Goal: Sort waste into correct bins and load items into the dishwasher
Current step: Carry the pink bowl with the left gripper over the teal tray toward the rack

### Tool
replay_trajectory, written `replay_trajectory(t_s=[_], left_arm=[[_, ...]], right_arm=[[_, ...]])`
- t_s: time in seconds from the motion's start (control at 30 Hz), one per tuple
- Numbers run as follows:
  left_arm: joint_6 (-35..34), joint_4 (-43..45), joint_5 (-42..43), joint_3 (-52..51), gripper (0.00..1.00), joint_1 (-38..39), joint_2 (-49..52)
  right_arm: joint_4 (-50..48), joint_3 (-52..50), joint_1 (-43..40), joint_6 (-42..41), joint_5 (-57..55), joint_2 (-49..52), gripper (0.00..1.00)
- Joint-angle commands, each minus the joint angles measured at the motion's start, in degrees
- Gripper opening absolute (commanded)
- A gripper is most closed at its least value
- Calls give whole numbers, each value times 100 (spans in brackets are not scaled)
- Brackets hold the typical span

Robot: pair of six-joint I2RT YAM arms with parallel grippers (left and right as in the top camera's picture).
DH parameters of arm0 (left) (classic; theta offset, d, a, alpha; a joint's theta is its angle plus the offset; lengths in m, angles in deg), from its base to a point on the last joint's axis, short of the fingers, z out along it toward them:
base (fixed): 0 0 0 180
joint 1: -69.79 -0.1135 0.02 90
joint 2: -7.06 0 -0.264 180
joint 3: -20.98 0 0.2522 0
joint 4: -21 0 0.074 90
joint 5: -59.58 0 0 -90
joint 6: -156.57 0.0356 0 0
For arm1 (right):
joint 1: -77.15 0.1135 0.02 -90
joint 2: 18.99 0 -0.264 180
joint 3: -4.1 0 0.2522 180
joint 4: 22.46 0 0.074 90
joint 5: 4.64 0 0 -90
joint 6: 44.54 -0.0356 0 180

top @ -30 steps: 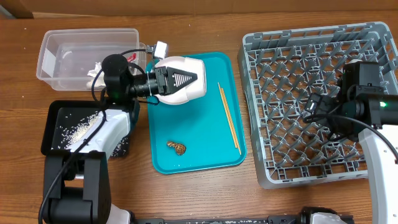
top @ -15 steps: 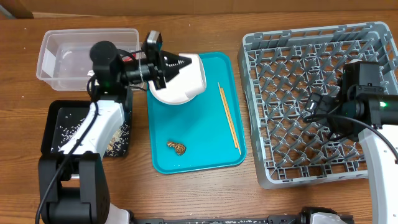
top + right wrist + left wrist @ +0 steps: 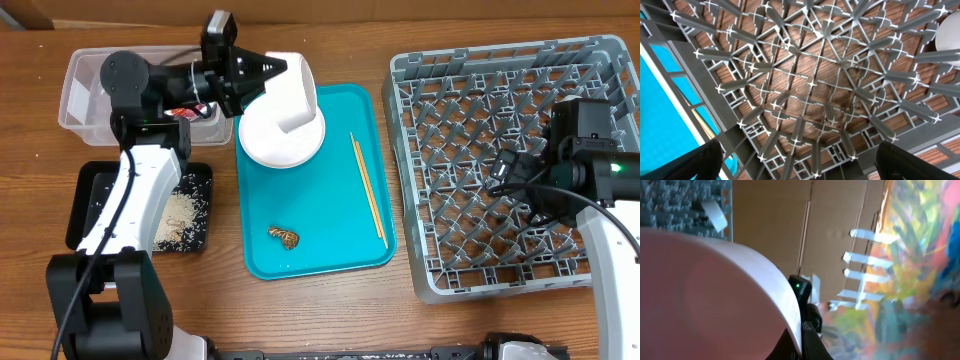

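My left gripper [image 3: 262, 72] is shut on the rim of a white bowl [image 3: 284, 112], held tilted above the back left of the teal tray [image 3: 330, 225]. In the left wrist view the bowl's pinkish inside [image 3: 705, 295] fills the lower left of the frame, its rim pinched between my fingers [image 3: 802, 335]. Loose rice lies in the black tray [image 3: 175, 215]. The clear tub [image 3: 90, 85] holds a red-and-white wrapper [image 3: 185, 112]. A brown scrap [image 3: 284, 236] and chopsticks [image 3: 367, 190] lie on the teal tray. My right gripper [image 3: 800, 160] is open over the grey rack [image 3: 500, 150], also seen in the right wrist view [image 3: 815, 85].
A white round item [image 3: 949, 35] shows through the rack at the right edge of the right wrist view. The teal tray sits between the bins and the rack.
My left gripper has lifted and swung the bowl back and upward above the teal tray's back left, tilting it more. The right arm has not moved.
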Motion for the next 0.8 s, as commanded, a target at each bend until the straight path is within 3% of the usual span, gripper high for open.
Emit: replay_trajectory(t_s=[0.0,0.17,0.47,0.6,0.77], left_arm=[[286,516,256,260,4,-2,-87],[1150,1132,892,710,4,20,-87],[2557,1121,846,1064,4,9,-72],[3217,13,350,1073,4,-11,-15],[4181,-2404,-914,1075,4,-103,-11]], right_arm=[[-35,66,11,-9,-55,-31,100],[-37,63,11,-9,-52,-31,100],[-4,63,11,-11,-50,-31,100],[20,63,11,-11,-50,-31,100],[61,63,11,-9,-52,-31,100]])
